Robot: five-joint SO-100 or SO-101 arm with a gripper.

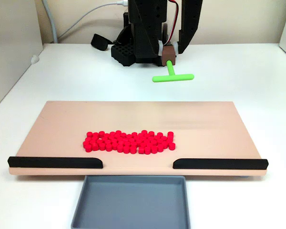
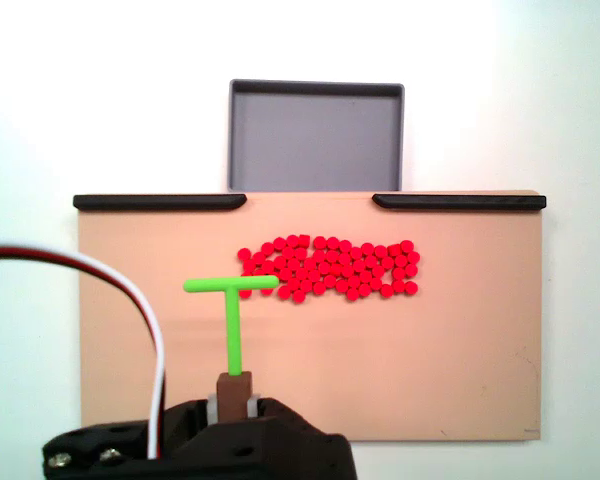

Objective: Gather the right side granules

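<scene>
The granules are a dense oblong patch of tiny red beads lying mid-board on the tan board, nearer its front rails. From the other side, the granules sit just below the gap between the rails. My gripper hangs at the back, shut on the brown base of a green T-shaped pusher, which is held in the air beyond the board's far edge. In the view from behind the arm, the gripper points the green pusher at the patch's left end.
Two black rails line the board's front edge with a gap between them. A grey tray sits below that gap, also seen as the grey tray. White table surrounds the board. Red and white wires trail from the arm.
</scene>
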